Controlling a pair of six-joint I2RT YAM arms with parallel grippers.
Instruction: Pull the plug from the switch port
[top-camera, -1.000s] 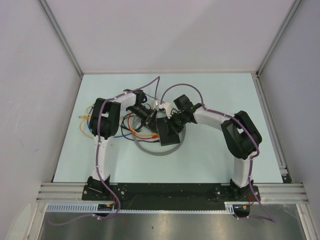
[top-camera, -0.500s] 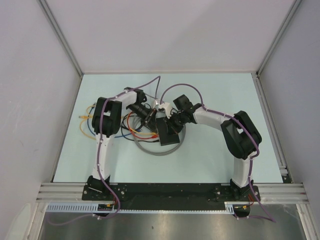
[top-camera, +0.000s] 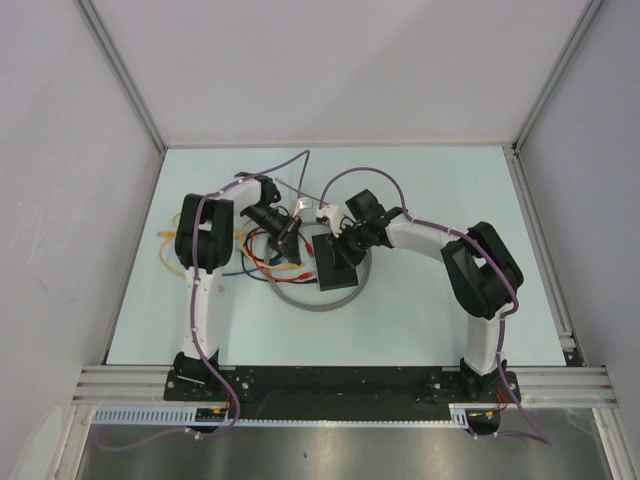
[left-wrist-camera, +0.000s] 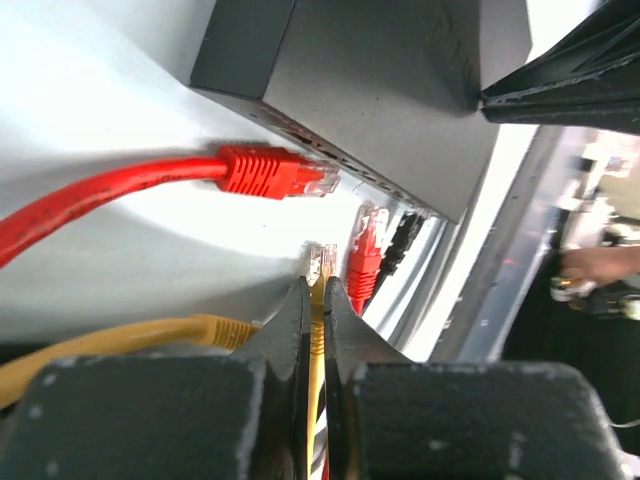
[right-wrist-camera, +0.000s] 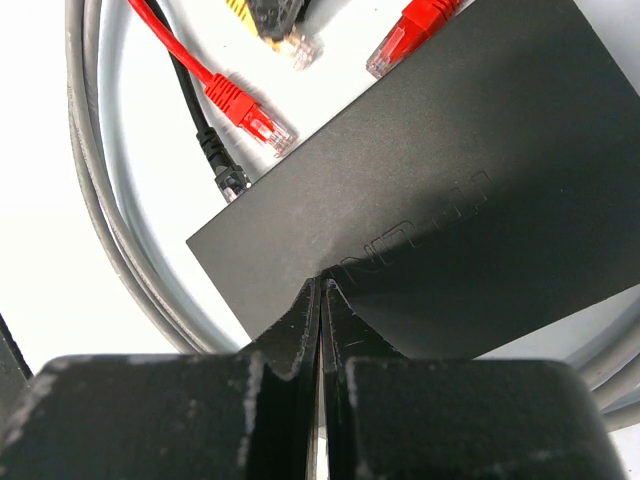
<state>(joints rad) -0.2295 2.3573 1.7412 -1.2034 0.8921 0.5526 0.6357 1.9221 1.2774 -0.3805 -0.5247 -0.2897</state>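
Two matching arms, left arm (top-camera: 197, 310) and right arm (top-camera: 487, 345); white tube links; bulky black joint housings; black bases at the counter's near edge. A purple cable (top-camera: 366, 168) runs along each arm, slack in loops near the wrist. Wrist views show the left gripper (left-wrist-camera: 312, 290) and right gripper (right-wrist-camera: 320, 287); matte black, grainy finish; blocky finger bodies tapering to thin wedge tips; edges scuffed pale.

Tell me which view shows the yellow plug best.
The left wrist view: the yellow plug sits close up, pinched in the left gripper, its clear tip apart from the switch. The right wrist view catches only its tip at the top edge; the top view shows it too small to make out.
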